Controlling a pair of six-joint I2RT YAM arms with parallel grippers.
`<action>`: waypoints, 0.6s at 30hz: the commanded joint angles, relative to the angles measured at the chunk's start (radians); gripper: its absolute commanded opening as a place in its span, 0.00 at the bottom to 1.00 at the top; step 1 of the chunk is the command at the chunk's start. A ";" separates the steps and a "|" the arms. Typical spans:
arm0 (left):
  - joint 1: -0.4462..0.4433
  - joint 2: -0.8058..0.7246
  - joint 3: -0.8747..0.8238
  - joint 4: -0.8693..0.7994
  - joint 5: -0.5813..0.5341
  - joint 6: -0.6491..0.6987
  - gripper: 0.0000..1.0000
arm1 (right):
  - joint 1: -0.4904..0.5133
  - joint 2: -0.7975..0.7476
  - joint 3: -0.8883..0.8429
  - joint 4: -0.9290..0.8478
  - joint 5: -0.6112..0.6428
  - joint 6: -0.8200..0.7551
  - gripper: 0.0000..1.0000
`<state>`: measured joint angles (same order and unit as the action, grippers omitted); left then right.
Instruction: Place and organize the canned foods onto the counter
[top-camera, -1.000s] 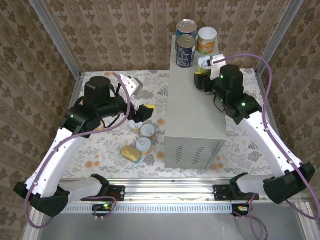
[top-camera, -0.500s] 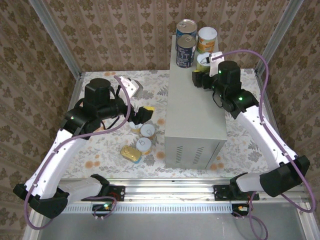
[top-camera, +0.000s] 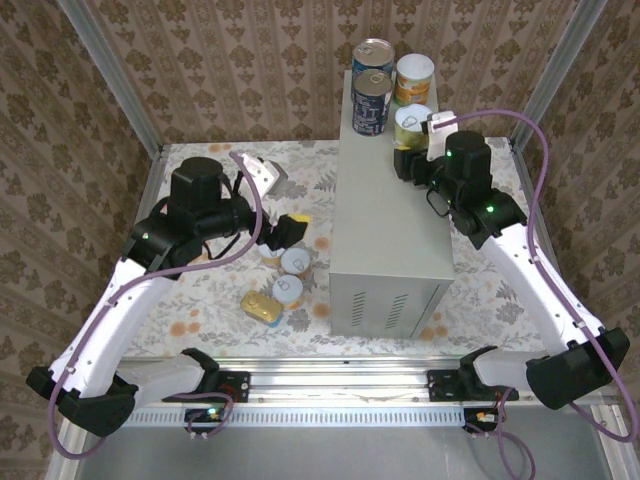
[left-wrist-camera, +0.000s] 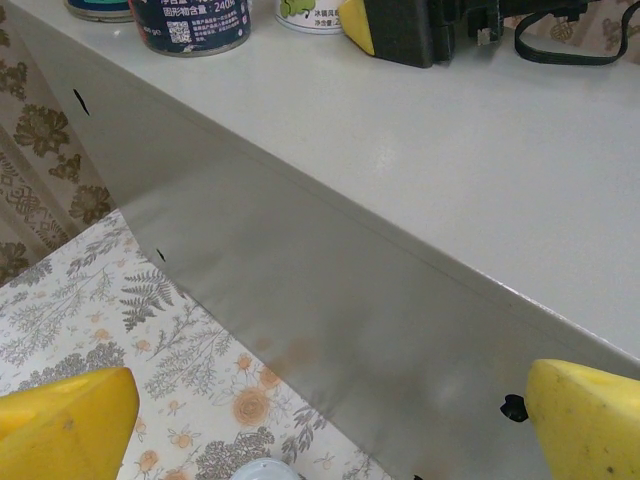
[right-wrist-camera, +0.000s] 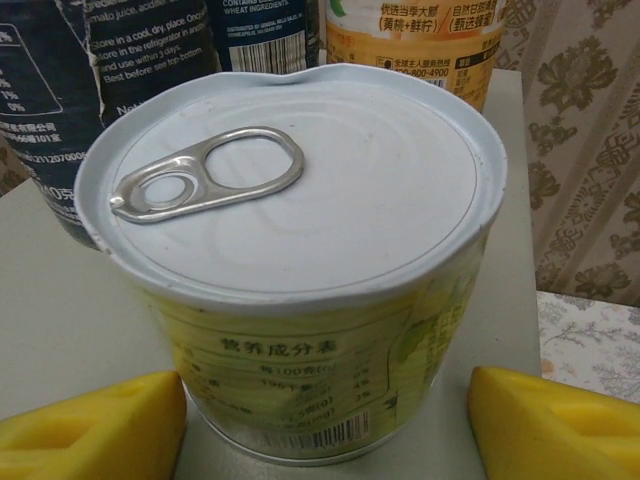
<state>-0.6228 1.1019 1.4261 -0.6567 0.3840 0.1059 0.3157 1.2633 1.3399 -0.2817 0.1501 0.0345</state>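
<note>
The left white-shelled arm with black joints (top-camera: 115, 300) bends at a raised elbow and points right, and its left gripper (top-camera: 287, 229) is held high with yellow foam pads (left-wrist-camera: 60, 425) spread wide. The right white-shelled arm (top-camera: 545, 285) stretches forward and inward. Its right gripper (top-camera: 406, 150) points away, yellow pads (right-wrist-camera: 545, 425) parted.

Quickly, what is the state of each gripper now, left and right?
Left gripper: open, holding nothing.
Right gripper: open around the white-lidded can, a gap visible beside one finger.
</note>
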 joint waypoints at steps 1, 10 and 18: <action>-0.012 -0.017 -0.008 0.013 0.000 0.007 1.00 | -0.030 0.017 -0.005 0.006 -0.007 0.011 0.73; -0.022 -0.017 -0.015 0.011 -0.020 0.013 1.00 | -0.073 0.062 0.025 0.029 -0.095 -0.012 0.71; -0.023 -0.010 -0.018 0.012 -0.026 0.018 1.00 | -0.090 0.116 0.062 0.043 -0.136 -0.019 0.70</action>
<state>-0.6411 1.1019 1.4197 -0.6571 0.3676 0.1059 0.2359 1.3422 1.3846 -0.2287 0.0463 0.0223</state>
